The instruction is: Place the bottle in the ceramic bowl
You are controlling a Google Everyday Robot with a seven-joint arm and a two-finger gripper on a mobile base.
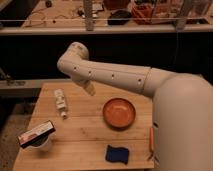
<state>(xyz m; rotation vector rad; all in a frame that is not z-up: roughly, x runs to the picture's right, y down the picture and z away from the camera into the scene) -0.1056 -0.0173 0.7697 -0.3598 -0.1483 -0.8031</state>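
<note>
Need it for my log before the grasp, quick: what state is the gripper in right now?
Gripper: open, holding nothing. It hangs over the table, between the bottle and the ceramic bowl.
</note>
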